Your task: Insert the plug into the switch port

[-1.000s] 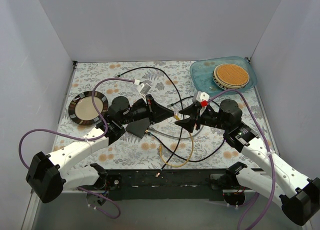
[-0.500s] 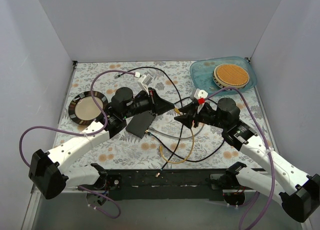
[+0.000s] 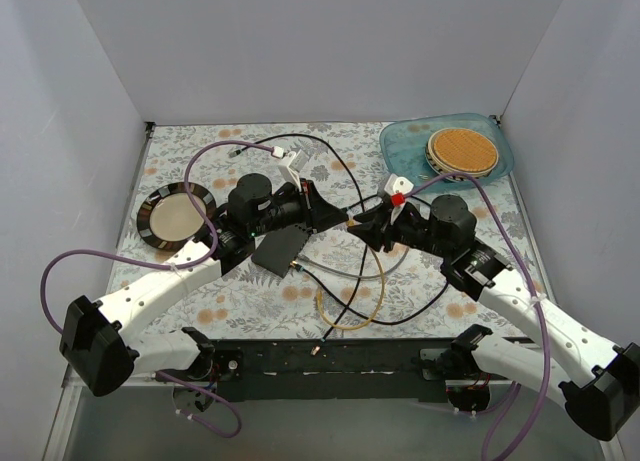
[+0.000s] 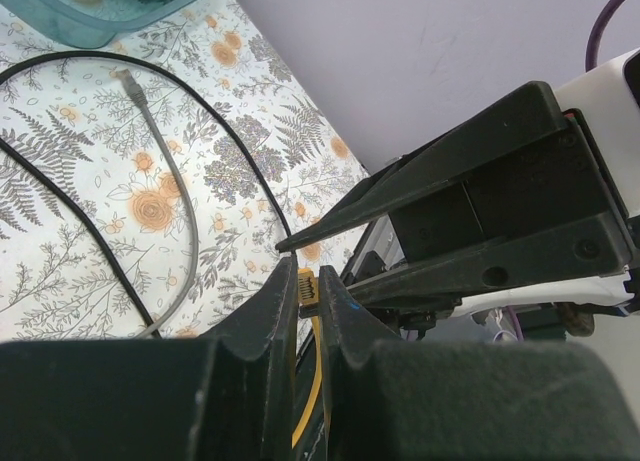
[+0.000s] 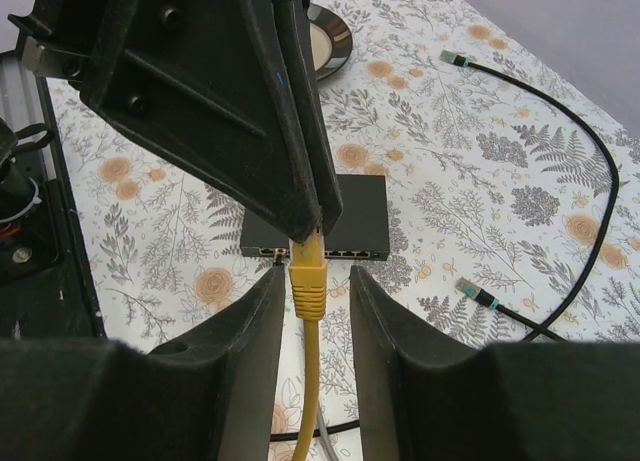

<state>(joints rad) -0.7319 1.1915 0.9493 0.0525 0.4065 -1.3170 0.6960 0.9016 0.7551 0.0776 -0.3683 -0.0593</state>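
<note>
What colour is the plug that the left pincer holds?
The plug is yellow; the right wrist view shows it best.

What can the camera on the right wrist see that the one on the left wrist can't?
Only the right wrist view shows the flat black switch box with its row of ports, and a dark plate. Only the left wrist view shows the teal tray. Both show the yellow plug pinched in the left arm's jaws, the right arm's jaws open either side of it, and the floral tablecloth.
</note>
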